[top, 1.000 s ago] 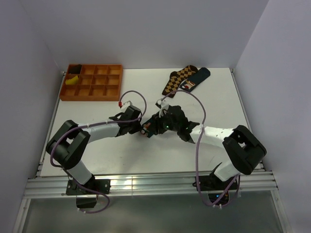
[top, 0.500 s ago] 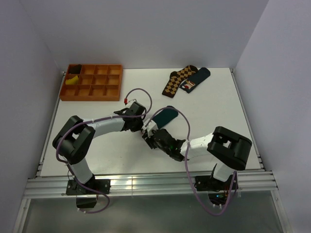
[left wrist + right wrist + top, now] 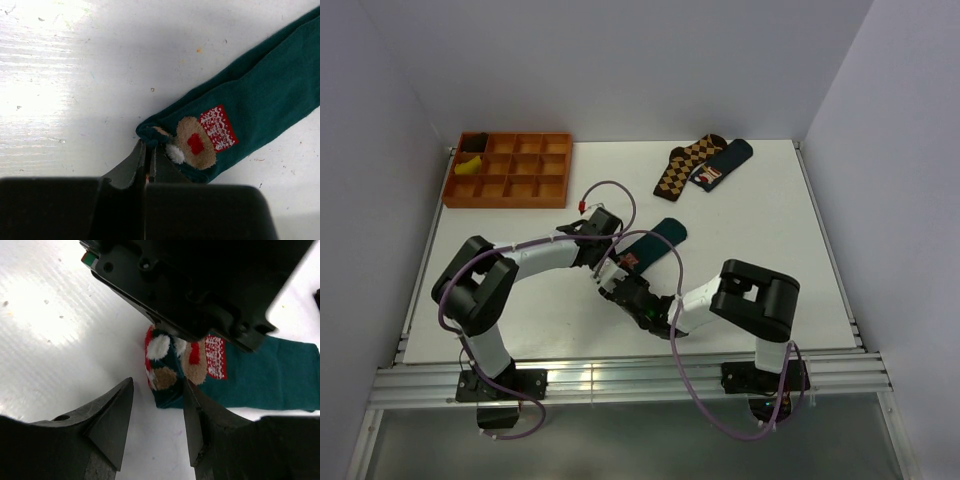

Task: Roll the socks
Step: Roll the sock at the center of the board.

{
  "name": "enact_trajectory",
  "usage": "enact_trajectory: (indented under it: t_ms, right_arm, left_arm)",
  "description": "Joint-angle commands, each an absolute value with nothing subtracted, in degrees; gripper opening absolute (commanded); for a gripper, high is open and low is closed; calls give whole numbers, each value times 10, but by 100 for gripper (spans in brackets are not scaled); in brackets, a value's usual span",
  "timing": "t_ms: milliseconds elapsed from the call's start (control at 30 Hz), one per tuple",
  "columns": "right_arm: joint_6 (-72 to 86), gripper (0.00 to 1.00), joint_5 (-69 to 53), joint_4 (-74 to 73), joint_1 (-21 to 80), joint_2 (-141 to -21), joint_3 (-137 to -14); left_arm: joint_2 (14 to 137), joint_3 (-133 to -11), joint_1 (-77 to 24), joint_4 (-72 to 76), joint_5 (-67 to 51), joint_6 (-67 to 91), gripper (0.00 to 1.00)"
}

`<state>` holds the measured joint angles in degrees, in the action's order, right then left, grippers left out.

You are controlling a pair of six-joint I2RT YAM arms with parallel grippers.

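Note:
A dark teal sock (image 3: 662, 238) lies flat at mid table, its cartoon patch (image 3: 205, 135) facing up. My left gripper (image 3: 147, 146) is shut on that sock's near end, where the fabric bunches at the fingertips. In the right wrist view that end (image 3: 165, 367) stands folded up under the left gripper's black body (image 3: 190, 285). My right gripper (image 3: 157, 381) is open, low over the table, with the folded end just ahead of its fingertips and not touching them. A second teal sock (image 3: 730, 158) lies at the back right.
A brown argyle sock (image 3: 682, 167) lies against the second teal sock at the back. An orange compartment tray (image 3: 510, 170) sits at the back left with a yellow item (image 3: 470, 166) in it. Both arms' cables loop over mid table.
My right arm has swung back toward the near edge, uncovering the teal sock, and its gripper now faces the sock's end from below. The left gripper has shifted slightly right and stays shut.

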<state>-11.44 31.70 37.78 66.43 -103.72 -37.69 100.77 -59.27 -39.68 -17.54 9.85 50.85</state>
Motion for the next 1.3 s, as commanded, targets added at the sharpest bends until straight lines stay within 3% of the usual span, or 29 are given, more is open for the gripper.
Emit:
enact_trajectory:
  t_ms: [0, 100, 200, 467, 733, 867, 967, 1267]
  right_arm:
    - [-129, 51, 357, 395, 670, -1067, -408]
    - [-109, 49, 342, 360, 670, -1076, -421]
    - [-78, 40, 326, 321, 667, -1078, -427]
    - [-1, 0, 235, 259, 639, -1067, -404]
    - [87, 0, 69, 267, 564, -1026, -367]
    - [147, 0, -31, 275, 511, -1008, -356]
    - [189, 0, -85, 284, 486, -1005, -351]
    - [371, 0, -241, 439, 409, -1042, -294]
  left_arm:
    - [1022, -603, -401, -200, 80, 493, 0]
    - [1022, -602, -401, -200, 77, 492, 0]
    - [1019, -598, -401, -196, 77, 493, 0]
    - [990, -570, -401, -164, 69, 517, 1]
    - [960, -556, -392, -147, 81, 542, 20]
    - [909, -516, -369, -112, 86, 570, 43]
    - [863, -480, -357, -71, 94, 592, 53]
    - [802, -408, -353, -5, 85, 616, 54]
